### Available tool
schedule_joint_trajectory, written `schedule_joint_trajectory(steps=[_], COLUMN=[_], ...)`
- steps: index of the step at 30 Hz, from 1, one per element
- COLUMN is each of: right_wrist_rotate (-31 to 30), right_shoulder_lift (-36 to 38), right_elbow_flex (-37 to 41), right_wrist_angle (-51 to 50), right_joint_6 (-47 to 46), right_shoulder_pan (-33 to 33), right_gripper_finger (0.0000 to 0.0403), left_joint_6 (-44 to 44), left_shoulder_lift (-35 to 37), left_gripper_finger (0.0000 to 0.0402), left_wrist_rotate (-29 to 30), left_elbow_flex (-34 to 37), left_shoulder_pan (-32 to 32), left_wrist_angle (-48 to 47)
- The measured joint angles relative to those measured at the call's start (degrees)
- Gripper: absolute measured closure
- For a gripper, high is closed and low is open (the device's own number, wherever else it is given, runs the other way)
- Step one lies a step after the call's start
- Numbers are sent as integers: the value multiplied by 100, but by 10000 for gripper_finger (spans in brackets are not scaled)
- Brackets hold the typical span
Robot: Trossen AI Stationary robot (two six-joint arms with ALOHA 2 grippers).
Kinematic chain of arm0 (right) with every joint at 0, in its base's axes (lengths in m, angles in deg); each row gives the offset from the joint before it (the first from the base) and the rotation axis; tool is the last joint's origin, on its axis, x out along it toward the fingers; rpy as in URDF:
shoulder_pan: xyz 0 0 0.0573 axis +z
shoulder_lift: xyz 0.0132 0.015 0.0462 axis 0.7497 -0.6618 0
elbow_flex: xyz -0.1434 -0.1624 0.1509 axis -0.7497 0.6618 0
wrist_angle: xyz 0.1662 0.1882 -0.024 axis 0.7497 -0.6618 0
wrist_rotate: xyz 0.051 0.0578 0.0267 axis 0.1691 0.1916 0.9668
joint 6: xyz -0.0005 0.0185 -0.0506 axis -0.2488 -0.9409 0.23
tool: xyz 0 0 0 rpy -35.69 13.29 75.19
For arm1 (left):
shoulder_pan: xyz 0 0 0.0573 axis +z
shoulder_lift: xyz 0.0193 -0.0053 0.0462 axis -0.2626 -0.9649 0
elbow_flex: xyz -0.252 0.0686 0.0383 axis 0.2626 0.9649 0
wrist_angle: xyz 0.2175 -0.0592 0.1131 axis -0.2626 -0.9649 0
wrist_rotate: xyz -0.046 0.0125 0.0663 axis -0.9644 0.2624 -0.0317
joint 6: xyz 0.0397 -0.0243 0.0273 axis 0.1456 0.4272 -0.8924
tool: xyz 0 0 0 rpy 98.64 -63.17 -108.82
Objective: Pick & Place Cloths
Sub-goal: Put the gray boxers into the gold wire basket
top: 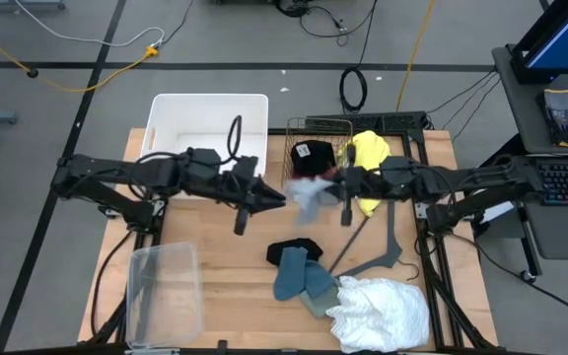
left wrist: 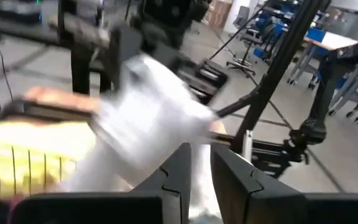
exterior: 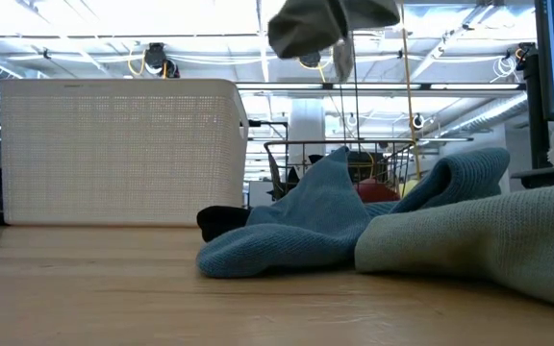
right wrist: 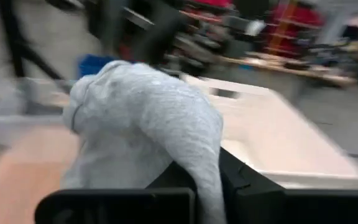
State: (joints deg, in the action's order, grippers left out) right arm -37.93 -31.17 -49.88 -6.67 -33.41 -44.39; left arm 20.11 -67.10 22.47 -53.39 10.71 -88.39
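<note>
Two claws, one grey cloth

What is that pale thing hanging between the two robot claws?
A light grey cloth, lifted off the table, hangs between the left gripper and the right gripper; only the right one pinches it. The high view shows this best.

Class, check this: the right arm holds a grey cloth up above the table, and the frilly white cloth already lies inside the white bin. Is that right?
Not quite. The high view shows the frilly white cloth lying on the table at its front right corner, not in the white bin. The rest holds: the right gripper holds the grey cloth up.
</note>
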Motion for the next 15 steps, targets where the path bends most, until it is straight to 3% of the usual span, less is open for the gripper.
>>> schedule_joint_trajectory(steps=[6, 15], right_wrist_rotate=[-598, -518], right_shoulder_lift=[-72, -684], right_elbow_flex=[0, 0], right_wrist_angle=[43, -198], right_joint_6=[933, 1043], right_shoulder_pan=[-567, -1850], right_gripper_finger=[401, 402], left_joint_6=[870, 782], left_shoulder_lift=[169, 180], left_gripper_finger=[339, 339], left_wrist_rotate=[32, 829], left_elbow_flex=[0, 0], left_shoulder_pan=[-178, -618], left_wrist_angle=[-462, -552])
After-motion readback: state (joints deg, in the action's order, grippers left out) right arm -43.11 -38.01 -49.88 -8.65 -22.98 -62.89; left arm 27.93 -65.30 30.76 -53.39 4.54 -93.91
